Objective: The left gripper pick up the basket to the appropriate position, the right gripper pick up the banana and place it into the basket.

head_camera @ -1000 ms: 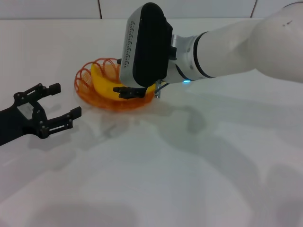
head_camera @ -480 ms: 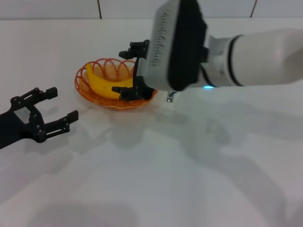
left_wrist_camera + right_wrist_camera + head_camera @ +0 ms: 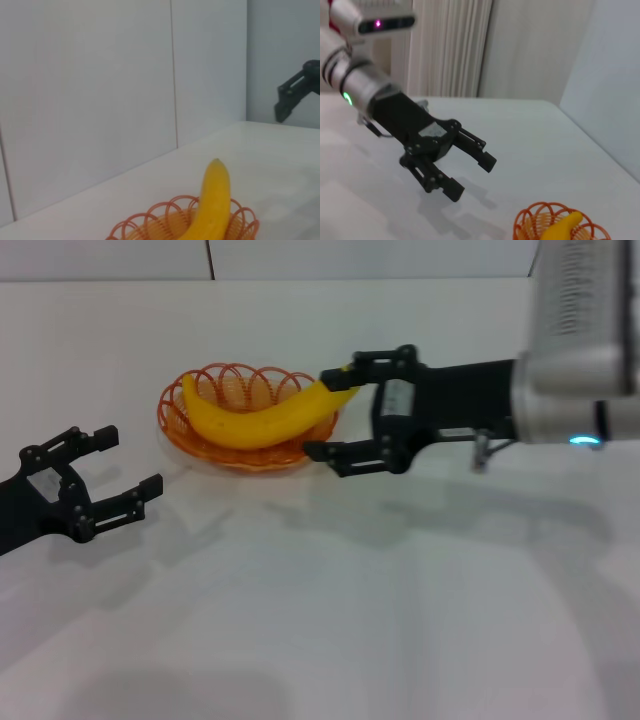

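A white table [image 3: 400, 620] meets pale wall panels [image 3: 90, 90]; a pleated curtain [image 3: 450, 45] hangs behind

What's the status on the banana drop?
Right claw open, beside basket. Left claw open, apart above table. Banana in basket, tip over rim. Nothing blocking.

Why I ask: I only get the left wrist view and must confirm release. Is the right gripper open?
Observer: Yes. The right gripper is open, its jaws still around the banana end that overhangs the basket rim.
Operator: Is my left gripper holding the basket?
Observer: No. The left gripper is open and apart from the basket, on the robot's left of it.
Operator: Is the banana properly in?
Observer: The head view shows it lying across the basket, its other end inside the rim.
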Motion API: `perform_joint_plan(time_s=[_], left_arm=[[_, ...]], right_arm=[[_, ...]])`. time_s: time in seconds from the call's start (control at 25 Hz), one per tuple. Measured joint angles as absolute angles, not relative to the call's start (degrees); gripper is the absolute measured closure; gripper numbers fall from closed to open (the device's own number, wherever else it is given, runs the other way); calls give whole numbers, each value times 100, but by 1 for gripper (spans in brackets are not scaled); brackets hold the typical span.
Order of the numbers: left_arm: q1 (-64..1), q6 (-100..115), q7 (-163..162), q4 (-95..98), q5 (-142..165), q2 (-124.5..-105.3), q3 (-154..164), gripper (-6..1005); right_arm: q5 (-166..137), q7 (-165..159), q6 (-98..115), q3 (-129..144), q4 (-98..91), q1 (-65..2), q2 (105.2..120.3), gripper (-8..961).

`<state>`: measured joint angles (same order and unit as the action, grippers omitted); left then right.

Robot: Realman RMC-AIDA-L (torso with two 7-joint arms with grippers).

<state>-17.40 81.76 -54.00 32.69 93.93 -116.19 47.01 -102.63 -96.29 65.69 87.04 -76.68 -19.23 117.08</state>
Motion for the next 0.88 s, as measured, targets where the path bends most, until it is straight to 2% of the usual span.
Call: perform_joint_plan(time_s=[0.36, 0.88], left_arm=[[-1739, 8150, -5345, 3268, 9367, -11622, 4684, 142], [-1691, 8144, -5190, 3183, 9138, -11631, 4684, 142]], right_arm=[[-9257, -8145, 7637, 7228, -5990, -1895, 11693, 179], [-9049, -7105, 7505, 6961, -4109, -2426, 11677, 181]])
